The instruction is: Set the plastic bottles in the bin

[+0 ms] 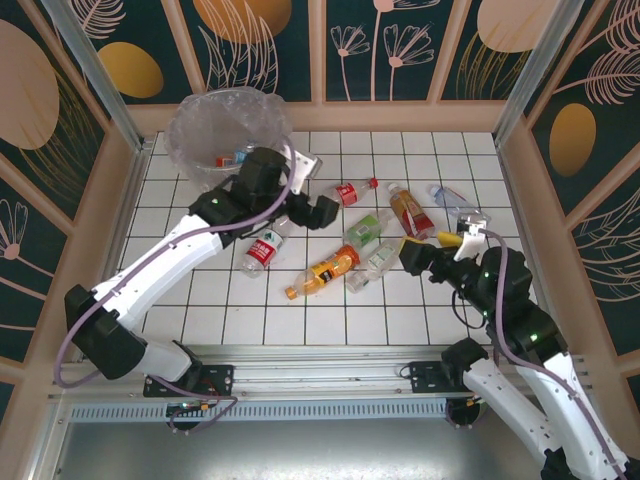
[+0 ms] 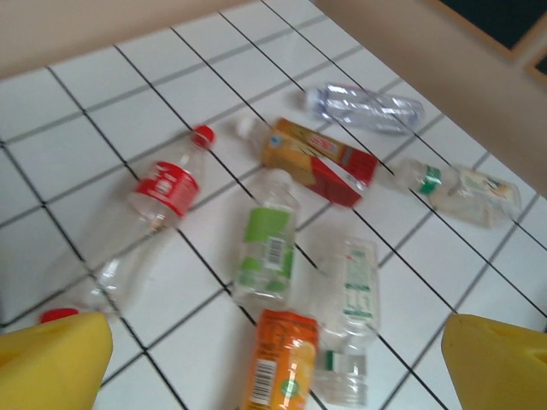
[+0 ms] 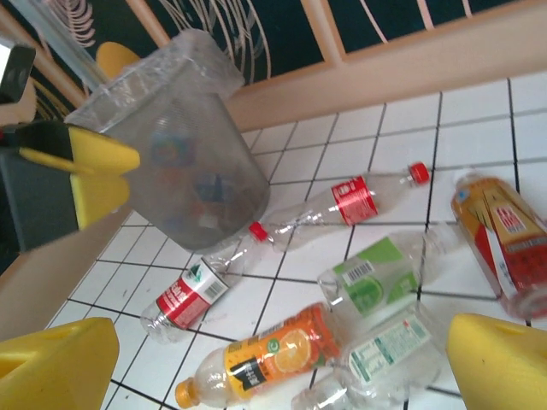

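Nearest you, your right pincer (image 3: 278,363) stands wide open and empty, its yellow fingertips (image 3: 500,359) at the lower corners of its wrist view. Just beyond it, on the white tiled surface (image 1: 200,310), lies an orange-labelled plastic bottle (image 1: 322,272). Touching it on the right is a clear bottle with a white and green label (image 1: 375,262). To the left of those lies a clear bottle with a red label (image 1: 262,250), and a green-labelled clear bottle (image 1: 368,230) sits near centre frame.

Your left pincer (image 2: 275,363) hangs above the middle of this scatter. It is also spread wide, with nothing gripped between its fingertips.

Further back you have a slim clear bottle with a red label and red cap (image 1: 352,192), a bottle with a red and yellow label (image 1: 410,210), and a crushed clear bottle (image 1: 452,200) towards the right.

Farthest, at the upper left of the top view, the grey round bin lined with a crinkled clear bag (image 1: 185,135) stands upright. A few bottles inside it (image 1: 230,158) show through the bag.
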You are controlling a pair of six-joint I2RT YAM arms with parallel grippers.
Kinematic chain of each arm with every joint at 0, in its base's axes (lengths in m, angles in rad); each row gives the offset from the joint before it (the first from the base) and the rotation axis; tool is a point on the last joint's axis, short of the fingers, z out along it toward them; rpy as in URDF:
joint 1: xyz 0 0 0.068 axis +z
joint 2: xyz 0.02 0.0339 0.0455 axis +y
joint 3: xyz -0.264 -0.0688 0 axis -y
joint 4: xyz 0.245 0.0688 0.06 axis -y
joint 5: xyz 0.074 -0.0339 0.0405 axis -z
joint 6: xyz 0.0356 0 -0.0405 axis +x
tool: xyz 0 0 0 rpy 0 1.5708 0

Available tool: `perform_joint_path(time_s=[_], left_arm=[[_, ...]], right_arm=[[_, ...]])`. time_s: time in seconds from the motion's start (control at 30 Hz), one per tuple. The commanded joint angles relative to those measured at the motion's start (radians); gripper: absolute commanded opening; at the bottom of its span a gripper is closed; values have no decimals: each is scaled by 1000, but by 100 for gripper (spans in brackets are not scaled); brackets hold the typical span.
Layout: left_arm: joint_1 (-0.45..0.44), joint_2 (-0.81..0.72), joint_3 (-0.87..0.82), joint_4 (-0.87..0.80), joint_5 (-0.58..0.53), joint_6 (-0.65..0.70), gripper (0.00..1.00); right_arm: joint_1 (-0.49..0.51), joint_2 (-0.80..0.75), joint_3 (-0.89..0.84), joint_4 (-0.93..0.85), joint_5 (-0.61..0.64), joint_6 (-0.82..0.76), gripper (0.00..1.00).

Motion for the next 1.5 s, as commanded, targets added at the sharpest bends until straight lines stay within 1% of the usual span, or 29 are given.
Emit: perform_joint_path(time_s=[0.0,0.07,0.17,0.2,0.3,0.4,0.53,0.6,0.7,0.83,0.93,1.07,1.23,1.4,1.47], left_arm=[[-56,54,-33,68,14,-32,99],[-89,87,-41,97,16,-46,97],[-132,135,-44,138,20,-60,96],[-146,152,-39,145,20,-63,96],[-184,222,-3,136,4,-58,95],[-205,290,18,141,0,-52,91],[-229,369,34,171,18,-76,83],[-245,415,53,177,19,-80,82],[-268,492,98,162,-39,-70,82],[-271,584,149,151,-75,-59,81],[-274,649,200,114,-110,-46,81],[-277,709,250,69,-133,-36,79],[-279,741,269,38,-157,-33,77],[-279,760,276,30,-151,-32,77],[-280,766,281,30,-144,-33,74]], right_arm=[[-6,-25,43,-88,44,88,99],[-5,-63,29,-86,88,90,99],[-5,-81,30,-110,97,91,99],[-6,-76,34,-120,89,89,99],[-5,-77,22,-115,6,38,99],[-5,-103,-5,-96,-45,-1,99],[-5,-125,-31,-88,-52,-14,99],[-5,-128,-37,-87,-56,-16,99],[-5,-137,-50,-70,-97,-34,99],[-6,-167,-83,-33,-211,-61,99],[-5,-169,-87,-31,-243,-69,99],[-4,-169,-90,-32,-239,-71,99],[-6,-169,-92,-30,-235,-71,99],[-5,-168,-93,-29,-232,-72,99],[-5,-168,-92,-28,-234,-71,99]])
